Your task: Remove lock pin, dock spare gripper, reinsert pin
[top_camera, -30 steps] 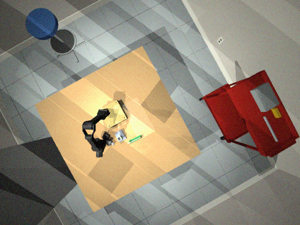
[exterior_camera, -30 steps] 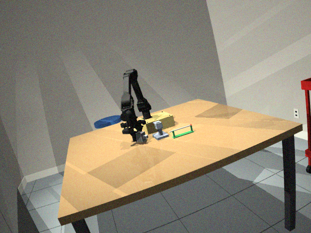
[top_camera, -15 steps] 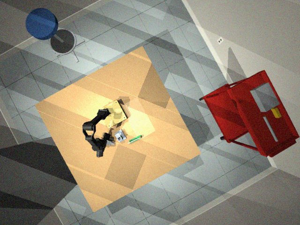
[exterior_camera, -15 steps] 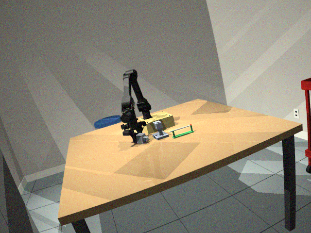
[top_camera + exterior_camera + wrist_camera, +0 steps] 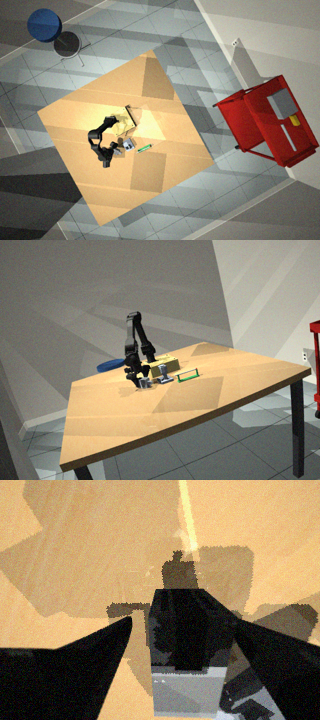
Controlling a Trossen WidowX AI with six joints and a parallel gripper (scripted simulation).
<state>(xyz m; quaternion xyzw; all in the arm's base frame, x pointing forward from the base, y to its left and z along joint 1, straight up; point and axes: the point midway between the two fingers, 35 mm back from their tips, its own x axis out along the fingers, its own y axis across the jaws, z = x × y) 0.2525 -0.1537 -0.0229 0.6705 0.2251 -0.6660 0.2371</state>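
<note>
The gripper (image 5: 111, 152) (image 5: 140, 379) (image 5: 180, 621) is standing released, its fingers spread around the spare gripper (image 5: 117, 151) (image 5: 144, 382) (image 5: 187, 692), which is lying low beside the mount (image 5: 128, 145) (image 5: 164, 379), its long axis running roughly level and its stub pointing mountward. Beyond the mount, a pale rod (image 5: 144, 149) (image 5: 185, 372) is lying lengthwise along a green rack (image 5: 143, 147) (image 5: 188, 378), its red end pointing away from the mount.

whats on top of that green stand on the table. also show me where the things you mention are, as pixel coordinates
A pale rod with a red end lies along the top of the green stand (image 5: 144, 148) (image 5: 188, 378), spanning its two uprights. How the rod seats in the uprights is too small to make out.
</note>
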